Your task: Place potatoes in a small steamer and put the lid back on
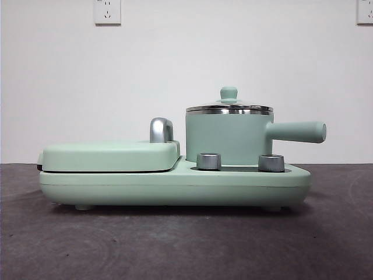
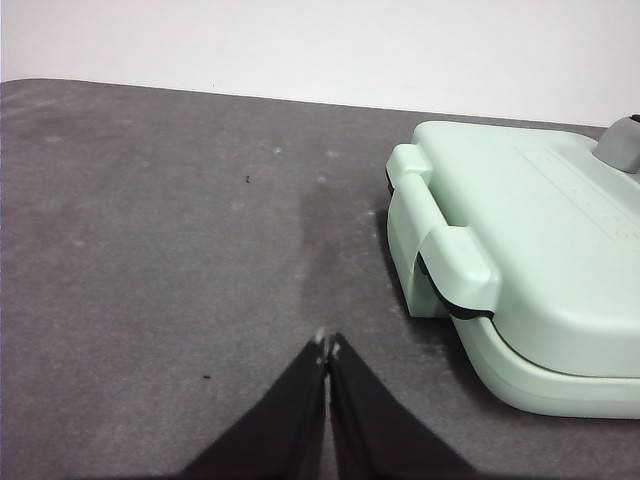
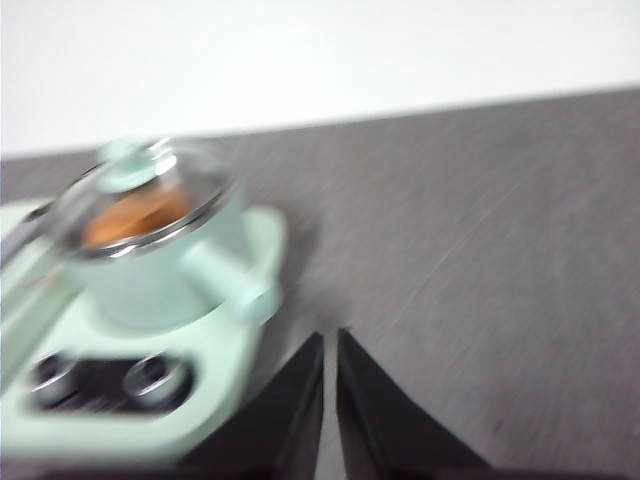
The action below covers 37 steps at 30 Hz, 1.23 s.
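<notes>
The small steamer (image 1: 228, 138) sits upright in the right half of the front view, on the right end of the mint-green cooker base (image 1: 175, 185). Its straight side handle (image 1: 297, 132) sticks out level toward the right edge of the frame, so the long axis there runs left-right. The lid (image 1: 229, 107) is on the pot, flat and seated on the steel rim, knob pointing straight up. In the blurry right wrist view an orange-brown lump shows through the glass — the potato (image 3: 135, 215) is inside the steamer, under the lid.

Left of the pot in the front view is the closed grill plate (image 1: 111, 156) with its chrome handle (image 1: 161, 129), and two steel knobs (image 1: 209, 161) sit on the base in front of the pot.

Neither arm shows in the front view. The left gripper (image 2: 328, 347) hangs over bare grey table (image 2: 150, 250) beside the grill end, jaws pressed together on nothing. The right gripper (image 3: 331, 340) is off to the side of the base near the pot handle — jaws nearly touching, a thin slit between them, holding nothing.
</notes>
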{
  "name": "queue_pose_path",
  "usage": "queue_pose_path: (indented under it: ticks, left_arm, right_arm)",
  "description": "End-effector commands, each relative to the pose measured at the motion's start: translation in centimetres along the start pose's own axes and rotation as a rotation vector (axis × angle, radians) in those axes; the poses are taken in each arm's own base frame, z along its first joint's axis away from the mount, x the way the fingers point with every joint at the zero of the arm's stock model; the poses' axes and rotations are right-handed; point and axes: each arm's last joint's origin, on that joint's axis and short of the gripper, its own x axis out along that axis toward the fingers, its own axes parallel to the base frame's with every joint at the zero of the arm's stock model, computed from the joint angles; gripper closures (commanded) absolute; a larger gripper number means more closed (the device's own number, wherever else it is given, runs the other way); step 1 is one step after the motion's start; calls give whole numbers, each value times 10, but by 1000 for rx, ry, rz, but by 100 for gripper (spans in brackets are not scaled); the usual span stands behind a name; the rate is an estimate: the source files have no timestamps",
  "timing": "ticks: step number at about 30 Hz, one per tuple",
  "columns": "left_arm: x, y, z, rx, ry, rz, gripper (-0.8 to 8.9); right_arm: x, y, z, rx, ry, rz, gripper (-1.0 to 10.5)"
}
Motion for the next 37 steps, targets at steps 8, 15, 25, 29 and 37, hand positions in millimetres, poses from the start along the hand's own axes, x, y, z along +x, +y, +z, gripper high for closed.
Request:
queue_pose_path:
  ticks: [8,15,25,29,37]
  left_arm:
    - [2,1,-7,0,25,3,807]
    - [2,1,-7,0,25,3,807]
    - [2,1,-7,0,25,3,808]
    - [2,1,-7,0,26,3,807]
    - [2,1,-7,0,25,3,808]
  right_arm:
    - [39,-25,-83,-64,-103,-114,928]
    - [44,-30,-104,-72,-56,-152,928]
    - [44,-30,-103,-103,-65,-156,928]
    - [43,-30,-102,-103,-76,-156,928]
    - [43,-30,-102,-103,-76,-156,928]
